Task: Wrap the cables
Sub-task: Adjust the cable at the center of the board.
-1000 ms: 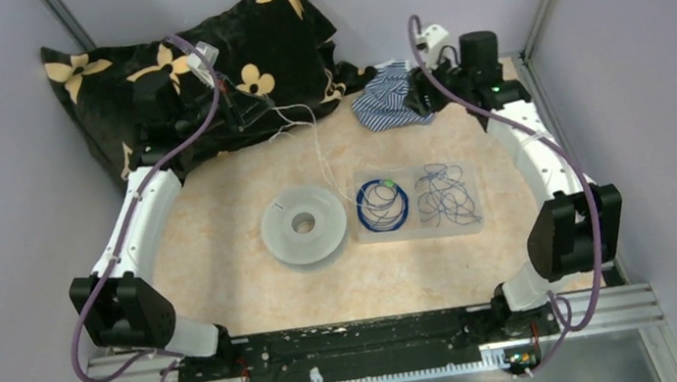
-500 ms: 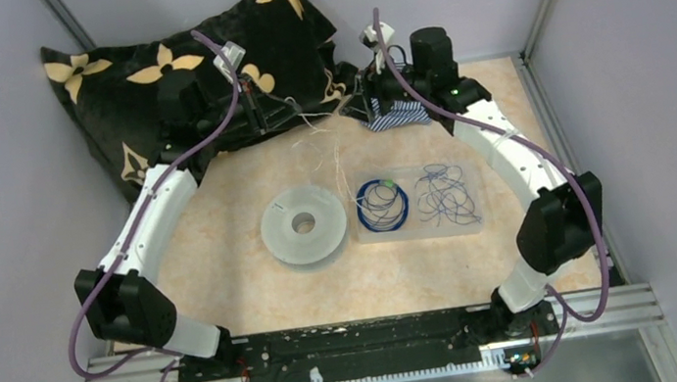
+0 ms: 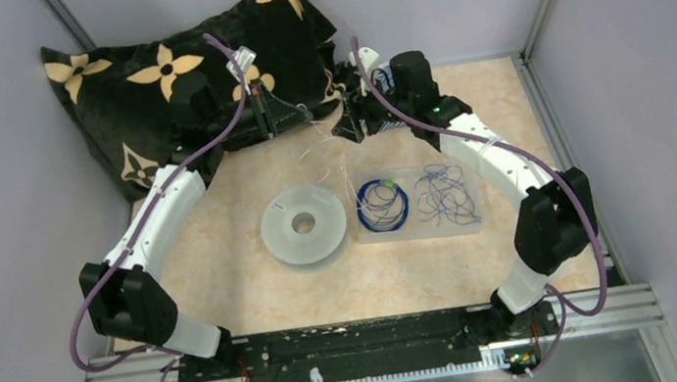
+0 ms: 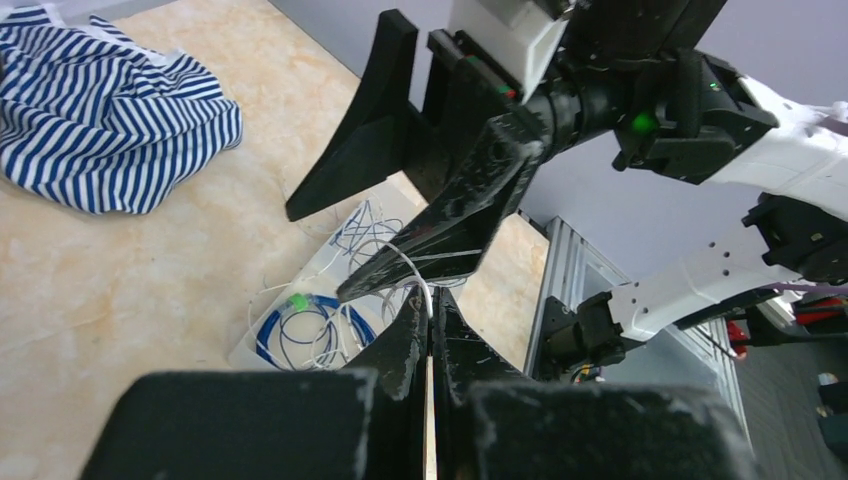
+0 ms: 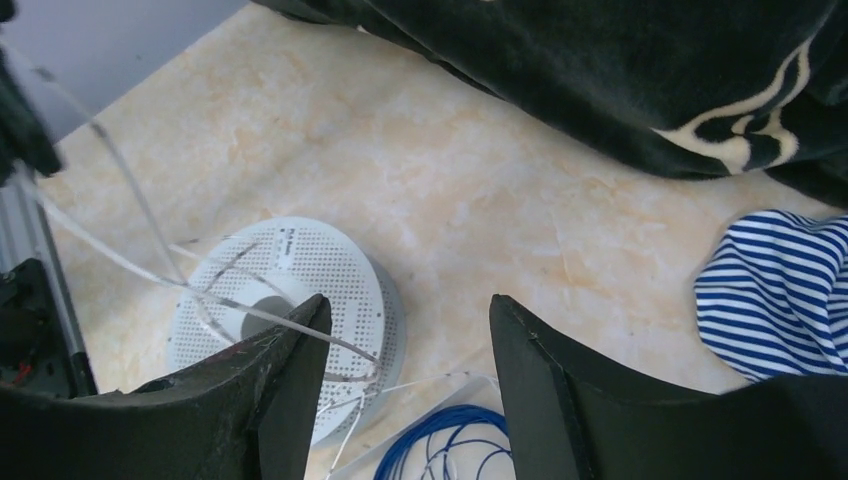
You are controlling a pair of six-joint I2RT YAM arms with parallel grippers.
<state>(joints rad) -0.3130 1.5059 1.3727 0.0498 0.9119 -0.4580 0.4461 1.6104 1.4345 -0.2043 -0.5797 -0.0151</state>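
Since the left claw (image 4: 430,312) is clamped on the thin whitish wire (image 4: 412,266) while the right claw (image 5: 408,306) gapes wide, holding nothing, any pull may snag that strand or drag the dark blue ring coil (image 3: 362,210) from its clear plastic tray (image 3: 419,231) on the beige marbled desk (image 3: 226,265).

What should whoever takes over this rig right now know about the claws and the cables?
Left claw: shut on a whitish wire, held up over the far side of the table.
Right claw: open, close to the left claw, gripping nothing.
The blue coil and the blue tangle lie in the clear tray; the spool sits left of it.
Done: one coil looks wound.
Left: wrap the whitish wire, then the tangle.
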